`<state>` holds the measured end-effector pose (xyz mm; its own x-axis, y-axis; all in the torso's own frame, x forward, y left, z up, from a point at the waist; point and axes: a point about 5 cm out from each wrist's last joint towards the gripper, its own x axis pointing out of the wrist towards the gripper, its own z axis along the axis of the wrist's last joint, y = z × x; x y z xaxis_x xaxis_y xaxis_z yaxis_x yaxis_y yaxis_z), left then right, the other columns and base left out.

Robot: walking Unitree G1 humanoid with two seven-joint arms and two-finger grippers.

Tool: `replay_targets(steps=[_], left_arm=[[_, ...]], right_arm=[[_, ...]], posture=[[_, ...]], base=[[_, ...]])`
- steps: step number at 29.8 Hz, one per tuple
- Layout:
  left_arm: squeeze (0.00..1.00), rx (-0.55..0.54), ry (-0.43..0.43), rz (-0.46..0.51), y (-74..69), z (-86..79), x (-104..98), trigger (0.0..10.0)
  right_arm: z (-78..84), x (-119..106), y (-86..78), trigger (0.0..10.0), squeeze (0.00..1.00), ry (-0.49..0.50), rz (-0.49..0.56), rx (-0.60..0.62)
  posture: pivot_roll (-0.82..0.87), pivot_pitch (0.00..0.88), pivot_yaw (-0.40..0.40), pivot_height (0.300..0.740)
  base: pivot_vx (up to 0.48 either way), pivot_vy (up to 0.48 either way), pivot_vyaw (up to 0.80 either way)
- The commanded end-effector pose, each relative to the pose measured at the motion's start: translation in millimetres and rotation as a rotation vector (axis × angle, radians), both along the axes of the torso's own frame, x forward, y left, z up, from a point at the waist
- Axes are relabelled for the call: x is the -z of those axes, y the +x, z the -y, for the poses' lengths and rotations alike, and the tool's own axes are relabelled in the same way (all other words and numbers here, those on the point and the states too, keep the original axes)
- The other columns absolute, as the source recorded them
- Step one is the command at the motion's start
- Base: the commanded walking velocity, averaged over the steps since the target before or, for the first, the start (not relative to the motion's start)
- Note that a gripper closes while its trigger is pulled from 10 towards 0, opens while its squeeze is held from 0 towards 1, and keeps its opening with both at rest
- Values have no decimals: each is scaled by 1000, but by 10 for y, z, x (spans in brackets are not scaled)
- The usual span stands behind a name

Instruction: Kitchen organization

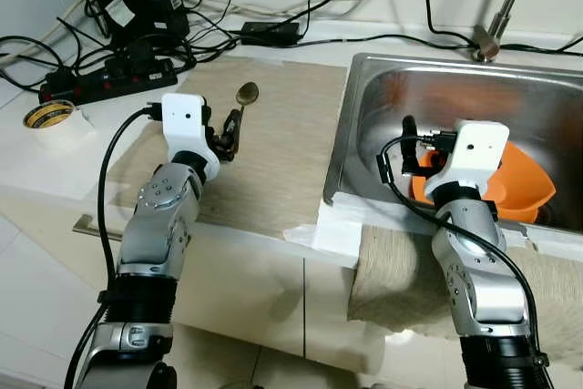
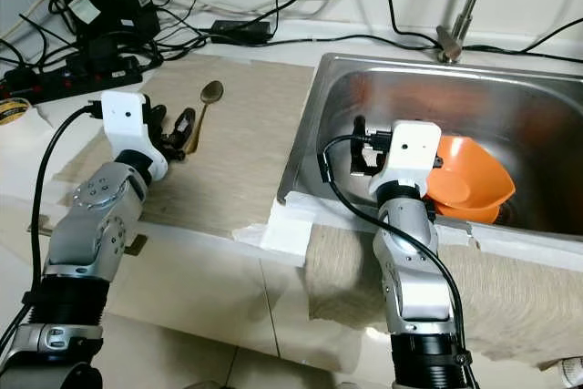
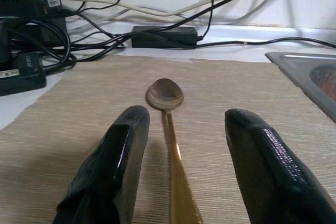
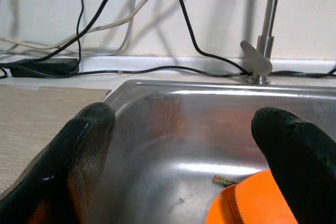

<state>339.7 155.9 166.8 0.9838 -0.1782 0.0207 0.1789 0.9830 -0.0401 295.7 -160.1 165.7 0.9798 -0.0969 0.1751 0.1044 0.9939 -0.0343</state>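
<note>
**Left claw straddles the spoon; right claw wide over the sink**

Your left claw (image 3: 178, 166) sits low over the beige mat (image 1: 273, 134) on the table, fingers (image 3: 113, 166) spread wide on either side of the brass spoon (image 3: 167, 103). The spoon lies flat on the mat, bowl toward the table's back edge, handle running between the fingers. Your right claw (image 4: 189, 161) is spread wide too, gripping nothing, hanging over the steel sink (image 1: 383, 79). An orange bowl (image 1: 528, 184) rests inside the sink, just beside that claw.
</note>
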Motion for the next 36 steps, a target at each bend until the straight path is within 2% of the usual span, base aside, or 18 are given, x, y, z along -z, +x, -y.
replay_targets(steps=[1, 7, 8, 9, 24, 27, 28, 29, 33, 36], left_arm=[[0, -13, 9, 13, -6, -14, -19, 10000], [0, -4, 14, -16, -45, 22, 57, 10000], [169, -2, 15, -14, -50, 25, 56, 10000], [1000, -4, 14, -11, -53, 22, 52, 10000], [1000, 8, 58, -1, -38, 3, 4, 10000], [1000, 50, 101, -67, 33, 42, 33, 10000], [353, 59, 115, -90, 58, 53, 45, 10000], [0, 68, 123, -108, 81, 62, 50, 10000], [0, 88, 157, -151, 213, 93, 29, 10000], [0, 107, 171, -158, 261, 126, 18, 10000]], right_arm=[[-30, -59, -9, 10000, 0, -17, 40, -3], [-51, -35, 12, 10000, 0, -28, 40, -10], [-69, -37, 14, 10000, 0, -31, 42, -21], [-84, -35, 16, 10000, 0, -33, 42, -29], [-178, -76, 90, 10000, 0, -42, 59, -69], [-188, -88, 96, 10000, 0, -43, 65, -71], [-193, -90, 97, 10000, 0, -44, 66, -72], [-198, -92, 97, 10000, 0, -46, 69, -72], [-209, -108, 98, 10000, 0, -47, 79, -70], [-209, -112, 97, 10000, 0, -47, 81, -68]], posture=[[-57, 0, 66, 736], [-40, 0, 56, 736], [-36, 0, 54, 736], [-32, 0, 52, 736], [-1, 0, 36, 736], [-4, 0, 44, 736], [-5, 0, 44, 736], [-8, 0, 47, 736], [-21, 0, 58, 736], [-31, 0, 63, 736]], base=[[0, 0, 0], [0, 0, 0], [0, 0, 0], [0, 0, 0], [0, 0, 0], [0, 0, 0], [0, 0, 0], [0, 0, 0], [0, 0, 0], [0, 0, 0]])
